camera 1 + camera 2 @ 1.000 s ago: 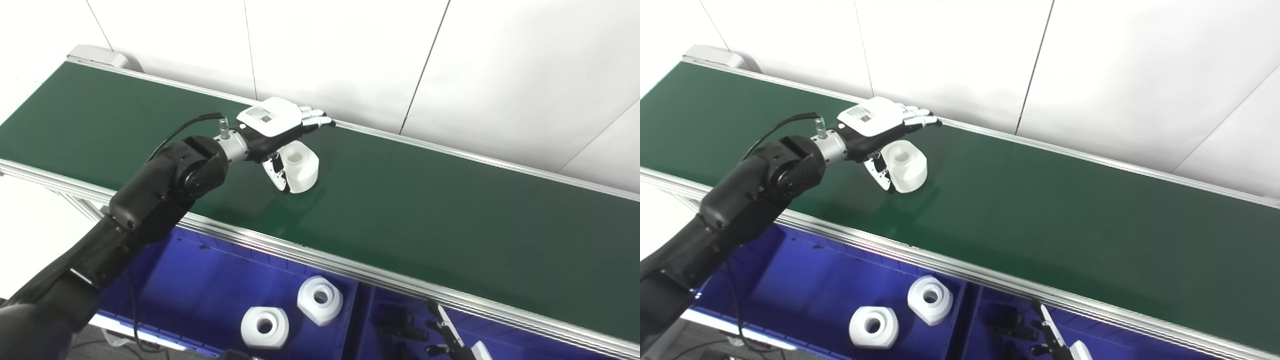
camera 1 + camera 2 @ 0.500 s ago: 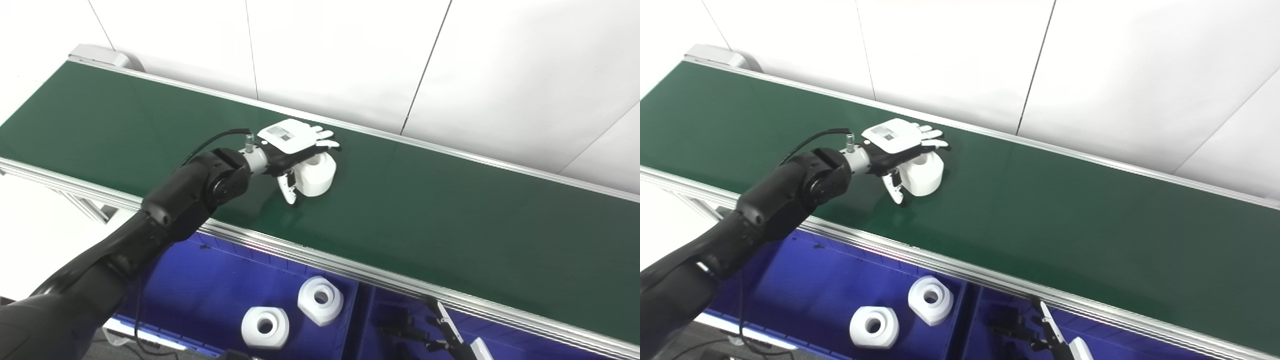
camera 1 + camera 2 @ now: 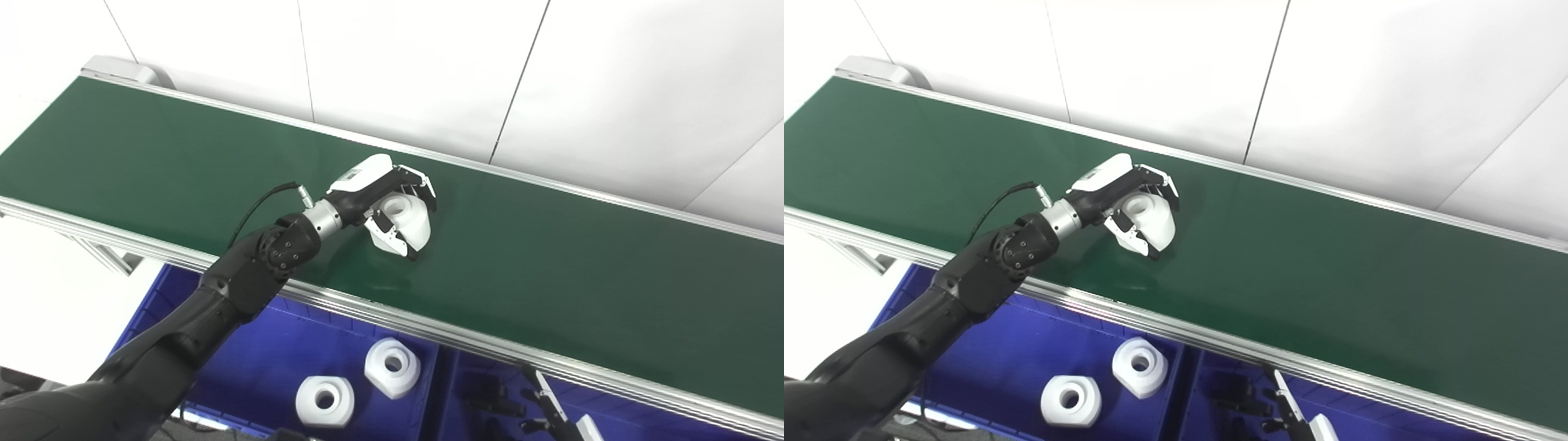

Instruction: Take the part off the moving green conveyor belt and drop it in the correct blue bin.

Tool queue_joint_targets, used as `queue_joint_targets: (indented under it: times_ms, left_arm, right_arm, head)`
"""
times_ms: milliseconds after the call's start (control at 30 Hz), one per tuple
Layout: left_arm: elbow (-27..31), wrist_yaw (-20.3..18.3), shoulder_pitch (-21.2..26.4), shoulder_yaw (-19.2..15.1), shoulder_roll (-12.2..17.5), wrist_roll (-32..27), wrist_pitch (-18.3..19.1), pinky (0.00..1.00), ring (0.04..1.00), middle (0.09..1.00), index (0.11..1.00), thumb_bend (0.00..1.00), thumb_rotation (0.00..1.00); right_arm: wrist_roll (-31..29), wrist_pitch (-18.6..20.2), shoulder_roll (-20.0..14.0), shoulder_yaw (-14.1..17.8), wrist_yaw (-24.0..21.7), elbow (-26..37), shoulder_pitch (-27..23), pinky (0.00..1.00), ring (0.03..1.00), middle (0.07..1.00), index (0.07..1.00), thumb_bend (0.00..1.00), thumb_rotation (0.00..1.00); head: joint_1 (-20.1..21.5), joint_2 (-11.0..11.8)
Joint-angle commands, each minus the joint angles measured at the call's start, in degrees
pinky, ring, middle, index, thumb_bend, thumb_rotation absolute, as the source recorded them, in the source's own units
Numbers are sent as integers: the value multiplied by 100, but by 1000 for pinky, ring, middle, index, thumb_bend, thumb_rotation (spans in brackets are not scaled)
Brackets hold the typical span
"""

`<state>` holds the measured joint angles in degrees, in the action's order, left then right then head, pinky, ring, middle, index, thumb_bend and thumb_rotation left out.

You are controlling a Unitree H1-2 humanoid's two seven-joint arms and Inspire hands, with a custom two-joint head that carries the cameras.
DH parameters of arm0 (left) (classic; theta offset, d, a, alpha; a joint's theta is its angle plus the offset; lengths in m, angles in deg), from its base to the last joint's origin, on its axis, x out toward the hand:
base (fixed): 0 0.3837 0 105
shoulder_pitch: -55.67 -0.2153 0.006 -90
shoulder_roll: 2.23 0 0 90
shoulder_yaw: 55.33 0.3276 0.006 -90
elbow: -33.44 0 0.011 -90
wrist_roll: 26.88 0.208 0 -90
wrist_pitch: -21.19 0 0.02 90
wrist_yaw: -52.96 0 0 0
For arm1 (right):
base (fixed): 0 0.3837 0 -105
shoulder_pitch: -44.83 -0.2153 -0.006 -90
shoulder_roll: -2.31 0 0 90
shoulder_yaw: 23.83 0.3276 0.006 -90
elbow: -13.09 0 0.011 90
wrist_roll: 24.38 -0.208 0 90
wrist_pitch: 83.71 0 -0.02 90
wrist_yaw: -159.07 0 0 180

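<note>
A white ring-shaped part (image 3: pixel 409 219) sits on the green conveyor belt (image 3: pixel 551 269) near its middle. My left hand (image 3: pixel 392 199) is closed around it, fingers curled over the far side and thumb on the near side; the part also shows in the right eye view (image 3: pixel 1151 222). The part still rests on the belt. Below the belt's near rail lies a blue bin (image 3: pixel 263 361) holding two white ring parts (image 3: pixel 324 401) (image 3: pixel 392 366). Only the fingertips of my right hand (image 3: pixel 551 416) show at the bottom edge, over a second blue bin (image 3: pixel 478 367).
The belt's aluminium near rail (image 3: pixel 429 327) runs between the belt and the bins. Dark parts (image 3: pixel 496 401) lie in the right bin. A white panelled wall (image 3: pixel 551 73) stands behind the belt.
The part rode the belt to the right and my left hand followed it, lowered over it and closed its fingers and thumb around it. The right hand stayed put.
</note>
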<state>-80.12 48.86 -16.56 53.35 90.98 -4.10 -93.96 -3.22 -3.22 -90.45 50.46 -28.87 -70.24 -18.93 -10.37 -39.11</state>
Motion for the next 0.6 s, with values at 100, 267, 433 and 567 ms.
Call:
queue_joint_targets:
  times_ms: [100, 267, 433, 567]
  left_arm:
    - [823, -221, -202, -347, 241, -388, -36, 417, 475, 462, 531, 509, 0]
    - [1517, -436, -732, -639, 380, -758, -16, 420, 471, 461, 533, 509, 0]
    - [1962, -476, -1269, -845, 471, -1004, -121, 400, 468, 461, 534, 509, 0]
    - [2308, -380, -1894, -901, 452, -1221, -173, 418, 481, 467, 529, 511, 0]
  right_arm:
    - [26, -103, 43, 17, 42, 409, 113, 690, 922, 979, 1000, 850, 216]
    - [89, -63, 106, 26, 72, 482, 194, 673, 847, 977, 1000, 859, 242]
    - [134, -60, 133, 16, 45, 579, 268, 733, 916, 972, 1000, 848, 248]
    - [192, 22, 183, -6, 9, 710, 308, 735, 910, 967, 1000, 841, 278]
  head:
    - [186, -158]
    - [445, -261]
    - [777, -450]
    - [1002, -636]
